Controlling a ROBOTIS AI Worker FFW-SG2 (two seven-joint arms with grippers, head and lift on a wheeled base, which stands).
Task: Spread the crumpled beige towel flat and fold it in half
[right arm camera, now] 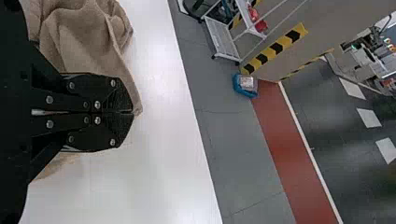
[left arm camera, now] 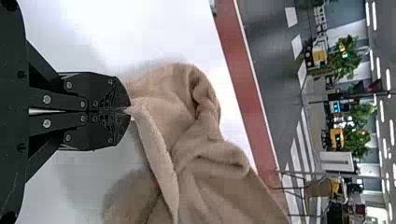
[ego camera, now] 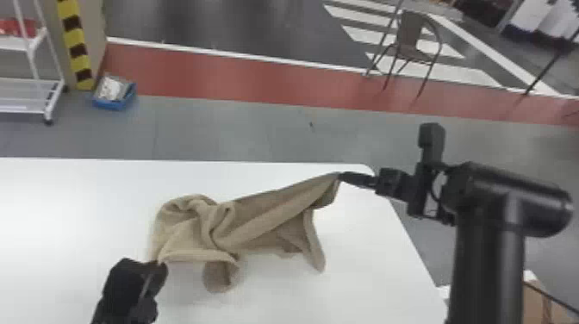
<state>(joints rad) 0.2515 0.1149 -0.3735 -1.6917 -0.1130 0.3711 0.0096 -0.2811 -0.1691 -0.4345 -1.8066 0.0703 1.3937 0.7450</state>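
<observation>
The beige towel (ego camera: 258, 228) lies bunched on the white table, heaped at its left part and stretched toward the right. My left gripper (ego camera: 158, 263) holds its near left corner; in the left wrist view the left gripper (left arm camera: 127, 110) is shut on the edge of the towel (left arm camera: 161, 154). At the towel's far right corner is my right gripper (ego camera: 341, 176), raising that corner somewhat. In the right wrist view the closed right gripper (right arm camera: 130, 112) pinches a tip of the towel (right arm camera: 84, 42). A rolled flap hangs near the towel's front, with folds behind it.
The white table (ego camera: 64, 207) has its far edge just beyond the towel and its right edge under the right arm. On the floor behind stand a blue bin (ego camera: 114, 102), a white rack (ego camera: 51, 97) and a chair (ego camera: 409, 47). A cardboard box (ego camera: 540, 301) is at the lower right.
</observation>
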